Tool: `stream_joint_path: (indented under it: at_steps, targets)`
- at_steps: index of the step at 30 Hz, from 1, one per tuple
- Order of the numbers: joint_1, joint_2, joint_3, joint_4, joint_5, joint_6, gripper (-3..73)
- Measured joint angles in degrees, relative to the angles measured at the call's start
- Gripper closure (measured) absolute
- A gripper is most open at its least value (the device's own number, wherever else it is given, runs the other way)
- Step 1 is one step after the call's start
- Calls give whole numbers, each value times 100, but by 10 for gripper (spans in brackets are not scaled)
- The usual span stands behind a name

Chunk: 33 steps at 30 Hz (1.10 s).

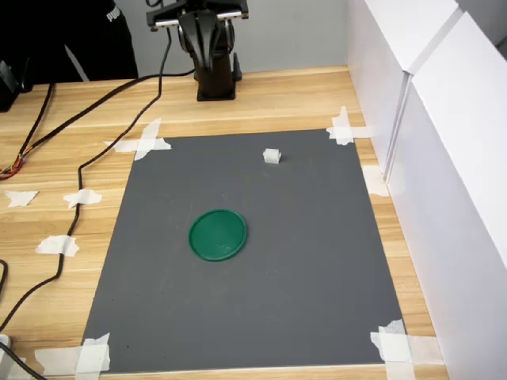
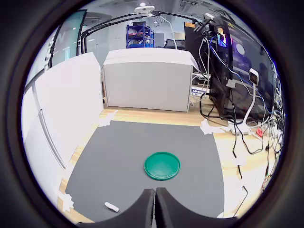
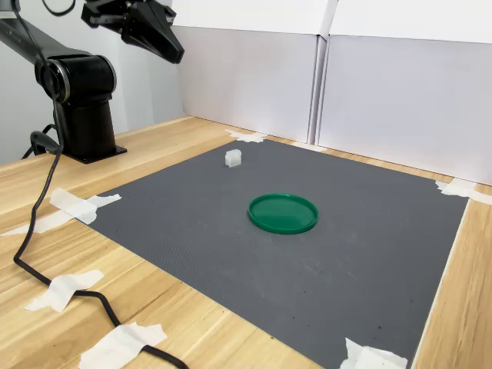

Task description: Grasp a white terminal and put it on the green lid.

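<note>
The white terminal (image 1: 272, 156) is a tiny white block on the grey mat (image 1: 317, 261), toward the mat's far edge in the first exterior view. It also shows in the second exterior view (image 3: 233, 157) and small in the wrist view (image 2: 112, 206). The green lid (image 1: 218, 234) (image 3: 283, 213) (image 2: 162, 166) lies flat near the mat's middle with nothing on it. My gripper (image 3: 177, 54) hangs high above the table near the arm base, well away from both things. In the wrist view its black fingers (image 2: 155, 209) meet tip to tip, shut and holding nothing.
The black arm base (image 1: 215, 67) stands on the wooden table behind the mat. White panels (image 1: 444, 158) wall off the first exterior view's right side. Black cables (image 1: 87, 162) trail across the wood on the first exterior view's left. Tape scraps (image 1: 145, 141) hold the mat's corners.
</note>
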Motion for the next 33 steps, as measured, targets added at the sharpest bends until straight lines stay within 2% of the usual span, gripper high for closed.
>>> stream_joint_path:
  at_steps: [5, 16, 24, 26, 33]
  targets:
    - [0, 784, -742, 0, 577, -212, 711]
    - [0, 2539, -2548, 222, 3079, -707, 711]
    - [22, 2877, -3121, 318, 3487, -745, 711]
    - [174, 2961, -3157, 222, 3543, -745, 711]
    - [1441, 3583, -3173, -496, 3711, -807, 711]
